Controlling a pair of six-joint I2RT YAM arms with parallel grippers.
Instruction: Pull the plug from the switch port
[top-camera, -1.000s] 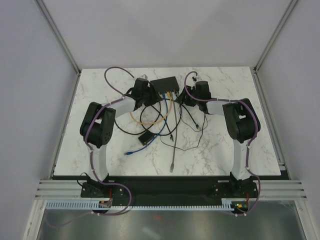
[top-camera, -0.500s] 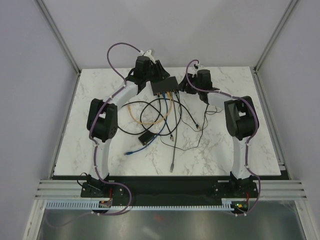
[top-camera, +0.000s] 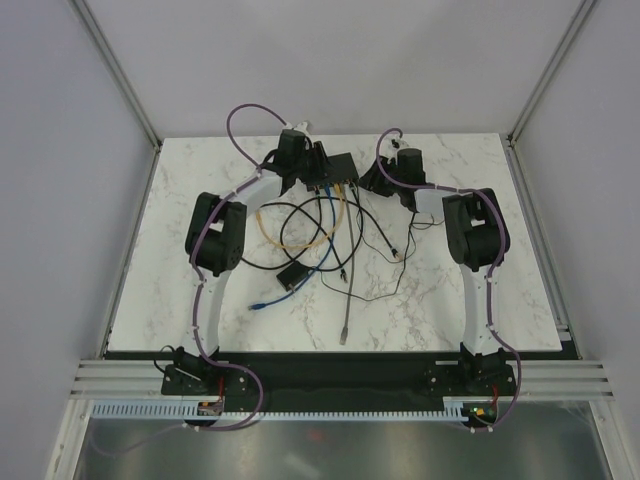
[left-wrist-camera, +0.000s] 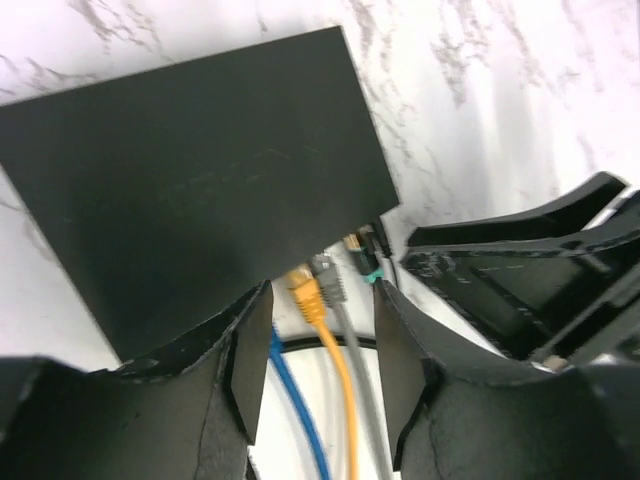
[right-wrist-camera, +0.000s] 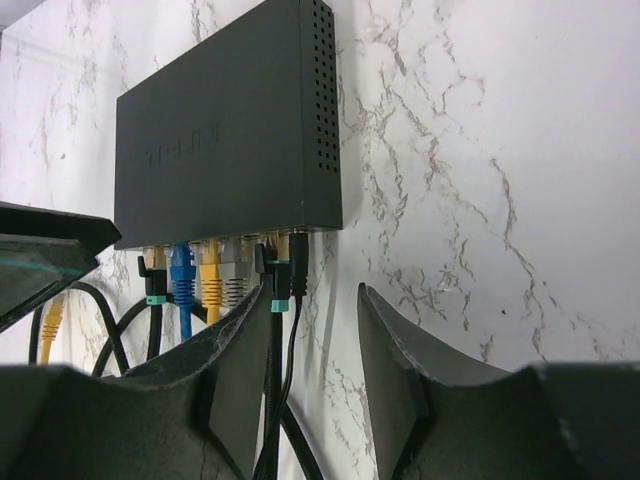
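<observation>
Black switch (right-wrist-camera: 225, 140) just beyond right end effector (right-wrist-camera: 315, 300).

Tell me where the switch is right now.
In the top view the switch lies at the far middle of the table, between the left claw and the right claw, with cables running from its near side.

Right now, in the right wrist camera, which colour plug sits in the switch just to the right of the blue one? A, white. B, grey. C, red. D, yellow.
D: the yellow plug sits in the switch directly right of the blue plug, with the grey plug one port further on.
</observation>
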